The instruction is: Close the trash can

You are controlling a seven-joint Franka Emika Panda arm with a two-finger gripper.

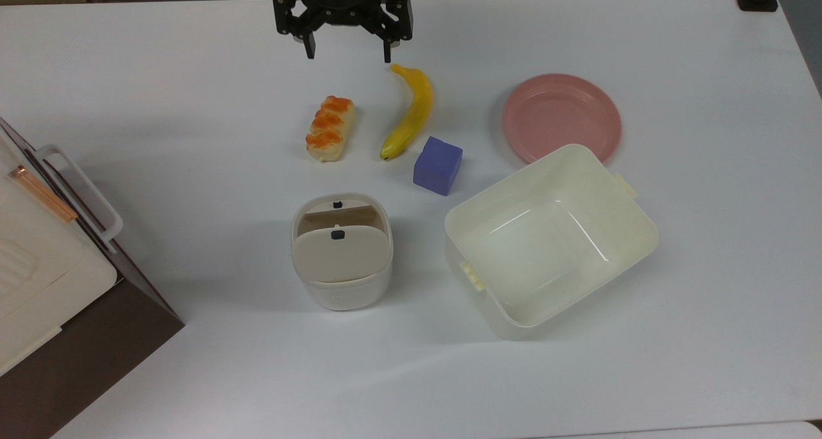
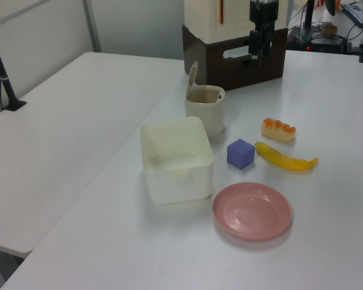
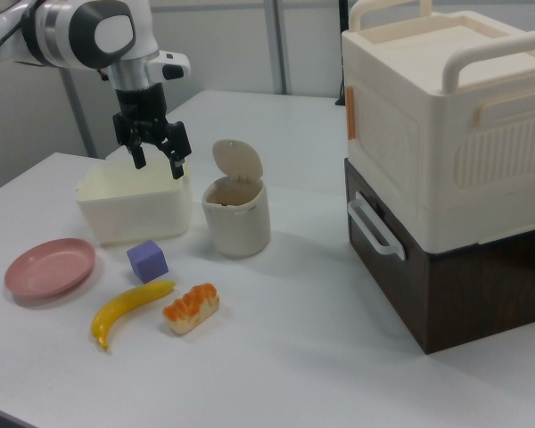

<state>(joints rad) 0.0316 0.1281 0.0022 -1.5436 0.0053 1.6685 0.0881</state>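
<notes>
The trash can (image 1: 343, 292) is a small white bin near the table's middle, also seen in the left view (image 2: 207, 118) and the right view (image 3: 237, 223). Its beige lid (image 3: 238, 160) stands raised on its hinge, leaving the mouth uncovered; the lid carries a small black button (image 1: 337, 234). My gripper (image 1: 349, 55) hangs open and holds nothing, at the top view's upper edge, well apart from the can. In the right view my gripper (image 3: 159, 166) is in the air to the can's left. The left view has it (image 2: 261, 55) up and to the right of the can.
A bread roll (image 1: 330, 128), a banana (image 1: 409, 113) and a purple cube (image 1: 438, 165) lie between gripper and can, with a pink plate off to the right in the top view. A cream lidless tub (image 1: 615, 201) sits at the can's right in the top view. A large cream box on a brown base (image 3: 446, 160) stands nearby.
</notes>
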